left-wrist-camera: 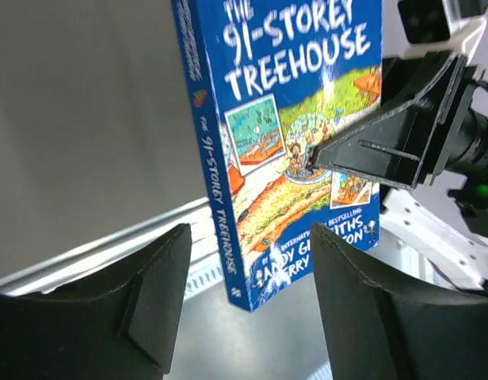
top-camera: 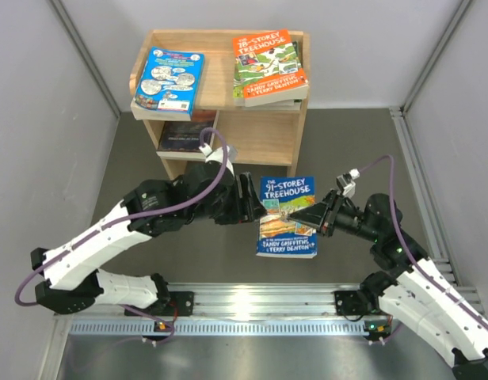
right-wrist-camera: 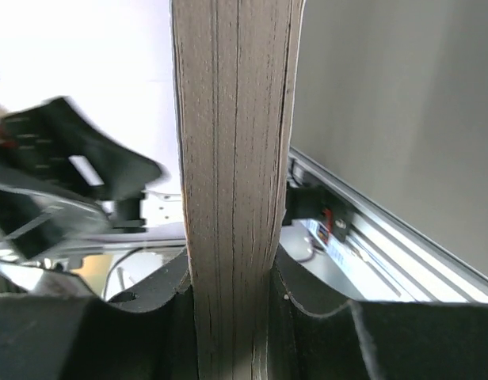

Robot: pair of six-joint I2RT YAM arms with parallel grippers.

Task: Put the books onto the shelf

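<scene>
Right hand (top-camera: pixel 301 214) is clamping the blue 91-Storey Treehouse book (top-camera: pixel 287 192) in front of the shelf (top-camera: pixel 264 133).
Left hand (top-camera: pixel 249 199) is hovering with fingers apart at the book's spine, also in front of the shelf.

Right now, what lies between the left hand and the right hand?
The blue 91-Storey Treehouse book: the top view shows it between them, the right hand clamped on its page edge, the left hand open at its spine.
</scene>
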